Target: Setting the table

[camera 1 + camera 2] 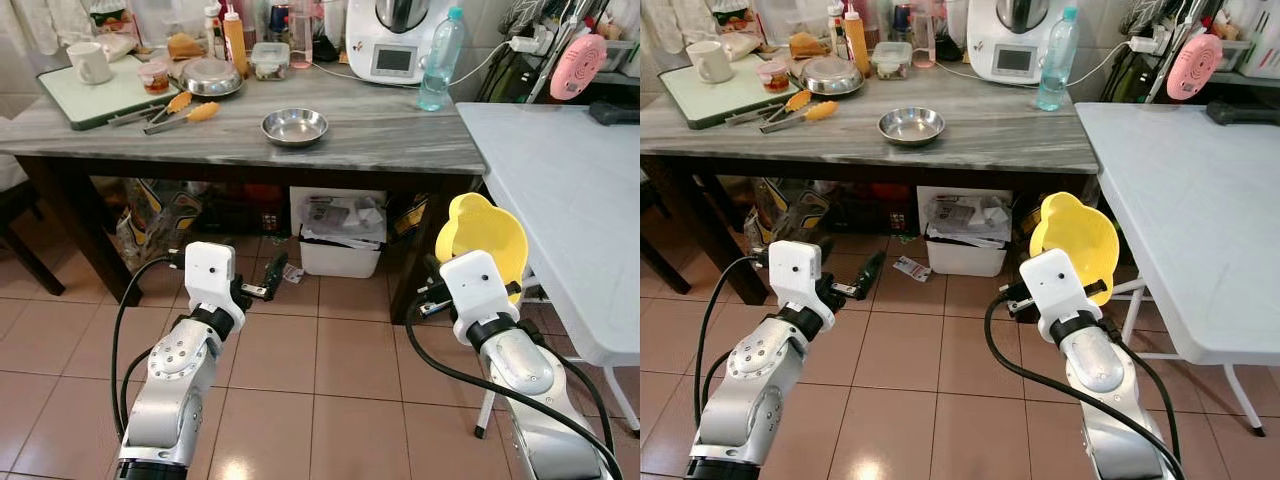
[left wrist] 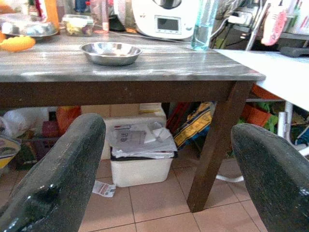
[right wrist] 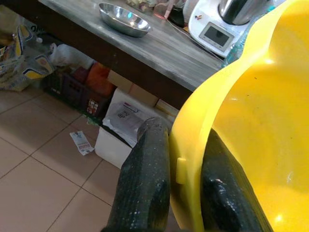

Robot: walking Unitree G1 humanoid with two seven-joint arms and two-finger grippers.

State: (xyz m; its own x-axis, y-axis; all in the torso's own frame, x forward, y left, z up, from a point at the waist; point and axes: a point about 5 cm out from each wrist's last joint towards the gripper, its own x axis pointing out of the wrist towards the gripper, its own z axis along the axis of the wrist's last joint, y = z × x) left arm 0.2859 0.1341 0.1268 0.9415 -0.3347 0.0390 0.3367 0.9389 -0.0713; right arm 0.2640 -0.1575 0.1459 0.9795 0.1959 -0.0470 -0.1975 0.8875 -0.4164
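Already the glossy yellow plastic bowl (image 1: 483,240) is pinched by its rim in the right gripper (image 3: 186,188), lower right of frame, nearest the white folding table (image 1: 570,190); the left gripper (image 2: 164,169) is spread empty.

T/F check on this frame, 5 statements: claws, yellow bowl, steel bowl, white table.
1. The right claw is shut on the yellow bowl. True.
2. The left claw holds a spoon. False: it is open and empty.
3. The steel bowl sits on the grey wooden table. True.
4. The yellow bowl rests on the white table. False: it is held in the air beside that table.
5. The water bottle lies on the floor. False: it stands upright on the grey wooden table.
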